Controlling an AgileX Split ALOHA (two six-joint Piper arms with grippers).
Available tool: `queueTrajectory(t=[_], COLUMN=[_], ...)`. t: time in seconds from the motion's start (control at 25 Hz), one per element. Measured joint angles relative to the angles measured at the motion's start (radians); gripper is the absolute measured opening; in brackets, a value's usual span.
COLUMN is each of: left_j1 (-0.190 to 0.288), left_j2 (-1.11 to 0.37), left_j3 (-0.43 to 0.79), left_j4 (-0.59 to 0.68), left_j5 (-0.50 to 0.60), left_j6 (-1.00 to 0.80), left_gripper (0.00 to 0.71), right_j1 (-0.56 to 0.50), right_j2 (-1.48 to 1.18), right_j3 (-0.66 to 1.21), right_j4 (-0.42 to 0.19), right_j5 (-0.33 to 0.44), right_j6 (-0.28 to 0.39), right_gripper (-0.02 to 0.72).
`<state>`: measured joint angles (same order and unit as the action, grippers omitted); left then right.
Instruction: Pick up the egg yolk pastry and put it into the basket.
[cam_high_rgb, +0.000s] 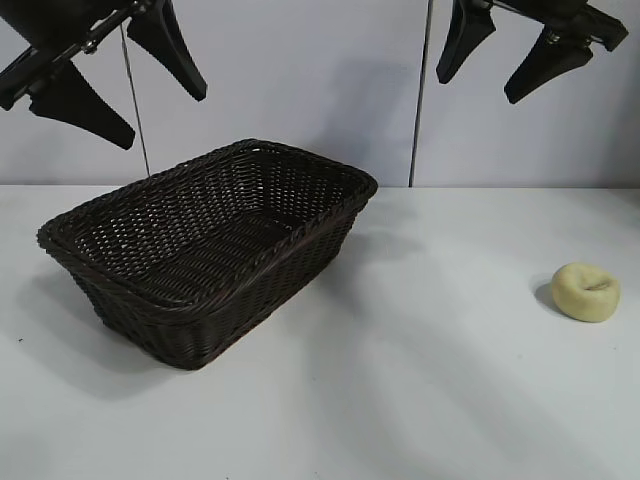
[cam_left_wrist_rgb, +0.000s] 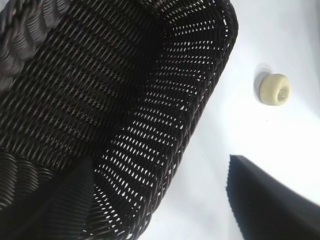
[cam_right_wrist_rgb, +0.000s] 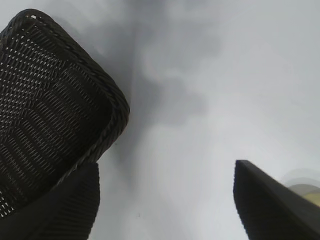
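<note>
The egg yolk pastry (cam_high_rgb: 586, 291), small, round and pale yellow with a creased top, lies on the white table at the right. It also shows in the left wrist view (cam_left_wrist_rgb: 274, 89) and partly behind a finger in the right wrist view (cam_right_wrist_rgb: 309, 192). The dark-brown wicker basket (cam_high_rgb: 150, 285) stands left of centre, with nothing in it; it fills the left wrist view (cam_left_wrist_rgb: 210, 95) and shows in the right wrist view (cam_right_wrist_rgb: 107, 95). My left gripper (cam_high_rgb: 165, 110) hangs open high above the basket's left end. My right gripper (cam_high_rgb: 478, 88) hangs open high at the upper right, well above the pastry.
The white table (cam_high_rgb: 420, 380) runs to a pale wall behind. Two thin seams run down the wall. The basket's tall sides stand between the two arms' sides of the table.
</note>
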<state>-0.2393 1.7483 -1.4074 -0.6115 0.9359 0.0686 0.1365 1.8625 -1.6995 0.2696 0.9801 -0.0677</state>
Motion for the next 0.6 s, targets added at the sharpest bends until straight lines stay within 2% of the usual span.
queueTrajectory(t=[0.32,0.6], left_j1=[0.002,0.002], left_j2=[0.000,-0.023], left_j3=[0.000,0.000], left_j4=[0.000,0.106], left_j5=[-0.018,0.096], left_j6=[-0.043,-0.147], left_gripper=[0.539,0.539], right_j1=[0.000,0.000], right_j2=[0.000,0.000], right_j3=[0.000,0.000], right_j4=[0.000,0.000], right_j5=[0.000,0.000], right_j6=[0.000,0.000], right_gripper=[0.540,0.540])
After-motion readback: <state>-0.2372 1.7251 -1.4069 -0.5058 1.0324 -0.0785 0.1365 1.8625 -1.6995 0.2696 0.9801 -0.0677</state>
